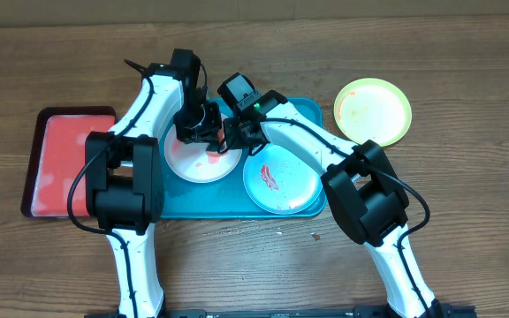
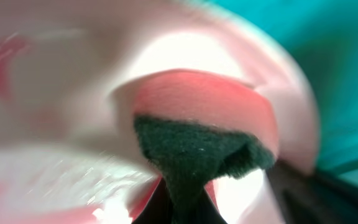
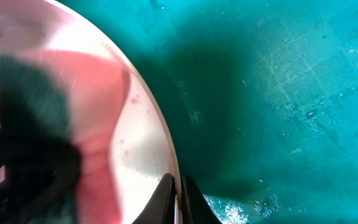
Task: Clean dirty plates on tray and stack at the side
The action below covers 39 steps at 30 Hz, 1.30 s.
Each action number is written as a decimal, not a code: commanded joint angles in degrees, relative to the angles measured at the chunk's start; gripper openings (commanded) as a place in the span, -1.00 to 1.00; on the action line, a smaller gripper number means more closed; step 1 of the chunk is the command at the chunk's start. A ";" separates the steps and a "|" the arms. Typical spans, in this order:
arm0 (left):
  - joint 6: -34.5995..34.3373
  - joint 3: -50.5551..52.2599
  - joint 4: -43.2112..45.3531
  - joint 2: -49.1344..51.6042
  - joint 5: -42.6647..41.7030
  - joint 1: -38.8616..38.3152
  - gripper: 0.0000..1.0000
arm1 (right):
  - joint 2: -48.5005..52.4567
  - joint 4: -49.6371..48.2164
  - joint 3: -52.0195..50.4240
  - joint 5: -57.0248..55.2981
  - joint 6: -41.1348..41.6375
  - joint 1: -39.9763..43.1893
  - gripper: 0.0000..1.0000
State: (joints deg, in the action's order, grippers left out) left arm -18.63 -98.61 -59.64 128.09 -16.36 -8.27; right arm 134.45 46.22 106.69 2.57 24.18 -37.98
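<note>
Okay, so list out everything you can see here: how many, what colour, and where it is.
white plate: one, white with red smears, left part of the teal tray
blue-green plate: one, light blue-green with a red smear, right part of the teal tray
yellow-green plate: one, yellow-green, on the table off the tray's far right corner
teal tray: one, teal-blue, middle of the table
red tray: one, red with dark rim, left of the teal tray
sponge: one, pink with dark green face, against the white plate
table: one, brown wood
left gripper: one, black, shut on the sponge
right gripper: one, black, pinching the white plate's rim
</note>
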 commanded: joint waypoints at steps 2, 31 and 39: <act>-0.28 0.17 -2.82 0.98 8.61 1.95 -0.92 | 2.08 0.15 -1.53 -1.49 -0.61 -0.79 -0.93; -7.13 -8.35 -10.27 -23.61 13.99 32.22 -0.91 | -1.62 14.71 27.08 -44.39 -29.35 -7.39 -0.93; -6.62 -7.50 -13.16 -20.26 14.01 40.00 -0.91 | -2.03 7.52 28.00 -68.41 -49.03 -16.22 -0.93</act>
State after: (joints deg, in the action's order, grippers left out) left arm -25.17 -106.80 -72.25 106.06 -1.89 30.26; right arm 135.37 56.03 132.90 -51.11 -13.74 -51.35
